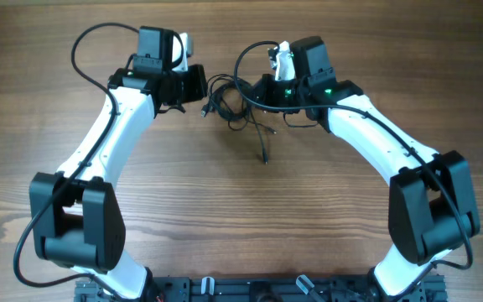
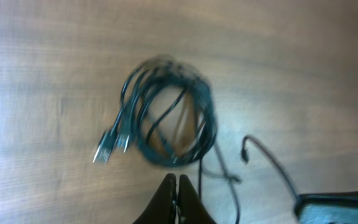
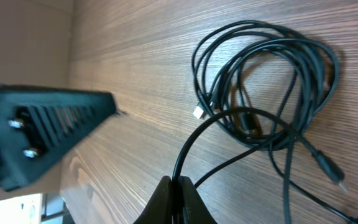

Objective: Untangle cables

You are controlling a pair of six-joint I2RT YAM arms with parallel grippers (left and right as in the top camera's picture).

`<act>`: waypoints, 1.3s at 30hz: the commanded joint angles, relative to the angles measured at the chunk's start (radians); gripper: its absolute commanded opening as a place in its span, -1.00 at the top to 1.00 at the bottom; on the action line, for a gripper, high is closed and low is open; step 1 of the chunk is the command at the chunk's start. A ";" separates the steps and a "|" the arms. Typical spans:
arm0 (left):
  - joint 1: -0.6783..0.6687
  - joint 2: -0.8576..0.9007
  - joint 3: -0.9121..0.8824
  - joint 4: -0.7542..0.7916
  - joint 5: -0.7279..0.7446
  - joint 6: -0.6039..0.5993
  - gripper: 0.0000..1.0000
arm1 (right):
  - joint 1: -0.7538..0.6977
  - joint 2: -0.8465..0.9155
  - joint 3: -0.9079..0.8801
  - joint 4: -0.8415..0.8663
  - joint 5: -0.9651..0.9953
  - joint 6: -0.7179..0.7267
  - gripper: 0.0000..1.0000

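The cables (image 1: 226,99) lie as a loose black coil on the wooden table between my two grippers, and one strand trails toward the front to a plug (image 1: 264,158). In the left wrist view the coil (image 2: 169,115) lies just beyond my left gripper (image 2: 178,181), which is shut with nothing visible between its fingers; two silvery plugs (image 2: 109,148) stick out to the coil's left. My right gripper (image 3: 176,182) is shut on one black strand that rises from its jaws and curves over to a free plug end. Overhead, the left gripper (image 1: 201,88) and right gripper (image 1: 262,91) flank the coil.
Thicker black arm wires loop above each wrist (image 1: 99,38) (image 1: 246,59). The left arm's black gripper body (image 3: 42,130) shows at the left of the right wrist view. The table (image 1: 241,218) is brown wood, with the arm bases at its front edge.
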State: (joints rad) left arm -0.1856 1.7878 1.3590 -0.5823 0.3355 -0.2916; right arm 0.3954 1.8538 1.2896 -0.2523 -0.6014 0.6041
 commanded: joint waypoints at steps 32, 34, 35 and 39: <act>0.160 0.041 0.001 -0.144 -0.063 -0.138 -0.61 | 0.247 0.026 0.011 -0.033 -0.034 -0.468 -0.53; 0.160 0.041 0.001 -0.143 -0.064 -0.135 -0.62 | 0.247 0.026 0.012 0.008 -0.118 -0.504 -0.53; 0.160 0.041 0.001 -0.142 -0.064 -0.135 -0.63 | 0.247 0.026 0.012 0.029 -0.131 -0.498 -0.53; 0.159 0.041 0.001 -0.145 -0.063 -0.135 -0.65 | 0.251 0.026 0.012 0.054 -0.222 -0.490 -0.61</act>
State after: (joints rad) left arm -0.0212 1.8179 1.3586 -0.7261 0.2600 -0.4320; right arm 0.6407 1.8565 1.2892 -0.2104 -0.6731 0.1551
